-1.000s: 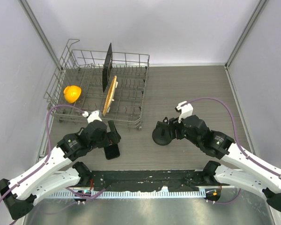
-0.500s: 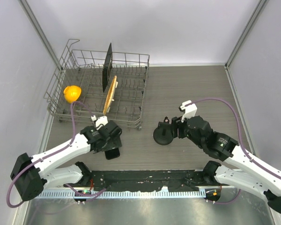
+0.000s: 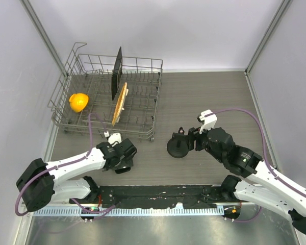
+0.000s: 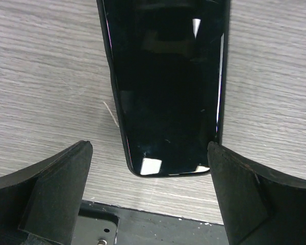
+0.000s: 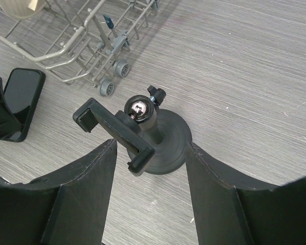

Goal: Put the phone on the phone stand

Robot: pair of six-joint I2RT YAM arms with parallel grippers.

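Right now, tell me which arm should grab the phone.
Left. Its open pincer straddles the end of the phone, one finger on either side. The right pincer hovers open at the phone stand, apart from the phone.

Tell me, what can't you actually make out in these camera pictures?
- Phone, left wrist view: its far end is cut off by the top edge.
- Phone, top view: mostly hidden under the left gripper.
- Stand, top view: its clamp is too small and dark to read.
- Right wrist view: cannot tell whether the right gripper touches the stand's base.
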